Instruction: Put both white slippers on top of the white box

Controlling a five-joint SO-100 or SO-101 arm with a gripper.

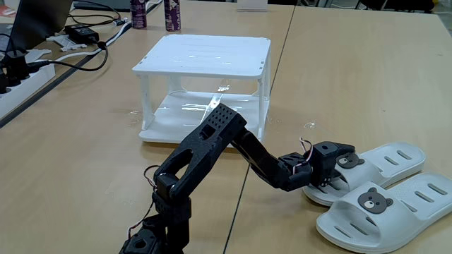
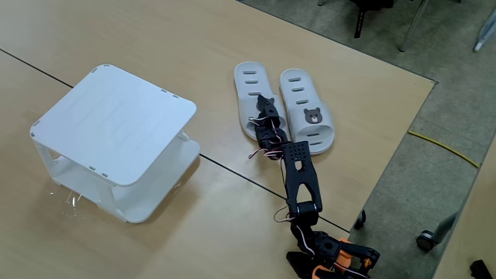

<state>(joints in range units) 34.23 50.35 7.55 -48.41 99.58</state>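
My pincer (image 1: 329,182): at the far slipper (image 1: 385,161)'s strap; I cannot tell its state.
White box (image 1: 205,53): top bare.

Two white slippers lie side by side on the table, soles down, touching or nearly so along their long edges. In a fixed view they sit at the lower right of the frame: the near slipper (image 1: 385,212) shows a brown bear-face badge on its strap and slots in its footbed, and the far slipper (image 1: 385,164) has its strap partly covered. In the other fixed view they lie at upper centre. The white box (image 1: 205,58), an open two-tier rack with a flat square top, thin corner legs and a glossy lower shelf, stands upright at upper centre, well apart from the slippers; its top is bare.
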